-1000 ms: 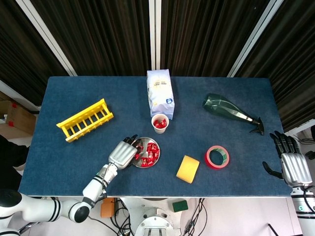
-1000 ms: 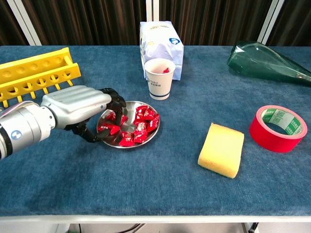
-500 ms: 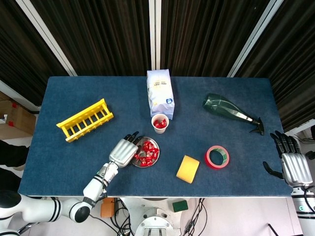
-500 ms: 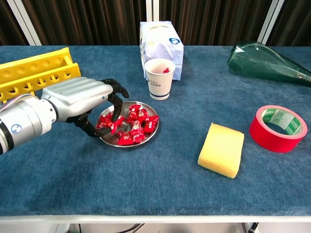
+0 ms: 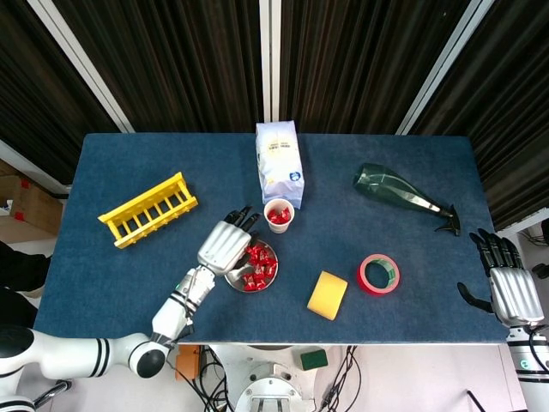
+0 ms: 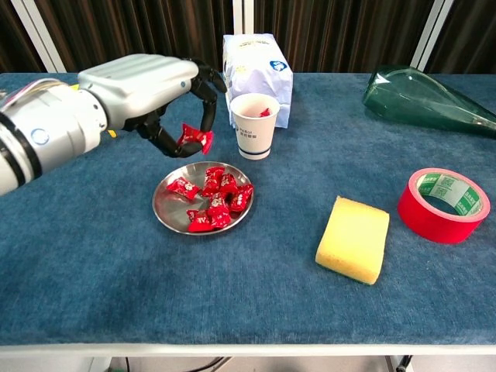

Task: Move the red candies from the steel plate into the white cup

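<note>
The left hand [image 6: 147, 89] hung above the steel plate [image 6: 167, 209], thumb and fingertips pinching one red candy [image 6: 194, 138] just short of the white cup [image 6: 254, 126] at the plate's 1 o'clock. The cup already held some candies; roughly seven remained on the plate. The right hand [image 5: 513, 292] idled at the table's edge, fingers loosely apart, holding nothing.

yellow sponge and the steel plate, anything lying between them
Nothing. In the chest view only bare blue table shows between the sponge and the plate. The head view shows the same gap.
</note>
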You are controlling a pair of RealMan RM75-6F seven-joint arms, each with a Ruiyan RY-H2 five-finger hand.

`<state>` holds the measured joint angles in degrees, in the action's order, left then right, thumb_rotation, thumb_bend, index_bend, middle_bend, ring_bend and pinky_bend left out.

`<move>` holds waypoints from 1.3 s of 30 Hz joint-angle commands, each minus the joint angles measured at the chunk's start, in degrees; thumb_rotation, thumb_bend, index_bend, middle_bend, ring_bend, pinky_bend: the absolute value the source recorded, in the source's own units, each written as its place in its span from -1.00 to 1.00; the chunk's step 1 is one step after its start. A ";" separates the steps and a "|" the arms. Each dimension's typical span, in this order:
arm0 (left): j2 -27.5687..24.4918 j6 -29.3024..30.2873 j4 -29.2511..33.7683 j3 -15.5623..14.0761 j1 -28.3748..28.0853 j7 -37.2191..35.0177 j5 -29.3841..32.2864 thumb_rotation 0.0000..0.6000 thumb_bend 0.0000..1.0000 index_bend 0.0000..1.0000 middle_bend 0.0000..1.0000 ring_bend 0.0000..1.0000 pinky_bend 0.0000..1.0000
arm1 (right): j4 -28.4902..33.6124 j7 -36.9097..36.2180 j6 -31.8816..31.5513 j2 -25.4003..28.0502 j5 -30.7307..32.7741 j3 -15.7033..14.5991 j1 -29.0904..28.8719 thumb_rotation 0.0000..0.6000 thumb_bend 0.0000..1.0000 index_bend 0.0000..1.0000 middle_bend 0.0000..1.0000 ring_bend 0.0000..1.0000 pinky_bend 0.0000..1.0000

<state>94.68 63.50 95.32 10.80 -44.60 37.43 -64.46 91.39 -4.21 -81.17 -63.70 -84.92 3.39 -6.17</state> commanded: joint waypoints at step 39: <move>8.59 -2.58 -16.06 8.02 -11.01 -3.38 7.09 1.00 -0.37 -0.43 -0.69 -0.93 -0.59 | -0.34 -2.39 0.17 0.94 0.12 0.21 -0.06 1.00 -0.42 -1.00 -1.00 -1.00 -1.00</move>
<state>104.45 60.08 77.00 19.47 -56.51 34.06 -57.07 91.05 -6.60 -81.00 -62.77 -84.79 3.60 -6.23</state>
